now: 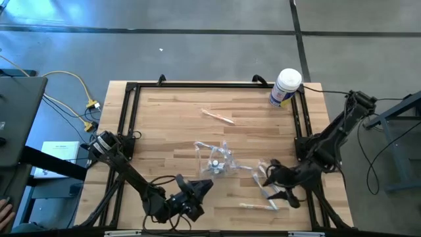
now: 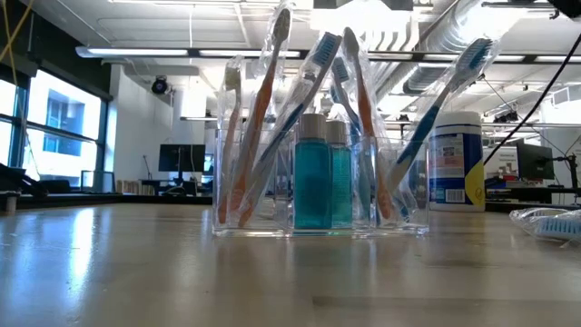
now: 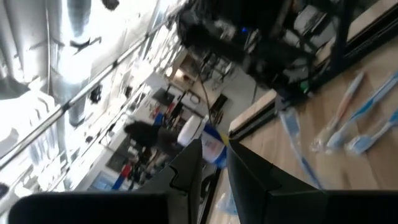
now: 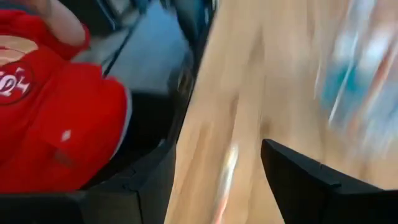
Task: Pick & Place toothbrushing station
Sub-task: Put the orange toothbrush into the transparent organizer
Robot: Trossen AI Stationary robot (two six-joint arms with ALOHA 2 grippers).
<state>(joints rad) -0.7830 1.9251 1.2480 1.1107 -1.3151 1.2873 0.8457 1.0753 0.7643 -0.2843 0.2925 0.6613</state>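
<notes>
High view: the wooden table [image 1: 164, 118] carries the toothbrushing station [image 1: 216, 160] near its middle, upright, its toothbrushes fanned out. The right gripper [image 1: 271, 176], fingers spread and empty, sits just beside the station on the right arm's side but looks the farther one. The left gripper [image 1: 197, 191] hovers at the near edge, fingers narrowed on nothing. Loose wrapped toothbrushes [image 1: 260, 207] lie by the right gripper.

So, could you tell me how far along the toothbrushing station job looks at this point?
Done: the toothbrushing station stands upright mid-table, holding brushes and blue bottles. In hand: nothing; the right gripper is open beside it, with wrapped toothbrushes lying near. The left gripper waits at the front edge. Left: whether those loose brushes belong in the holder isn't clear.
</notes>
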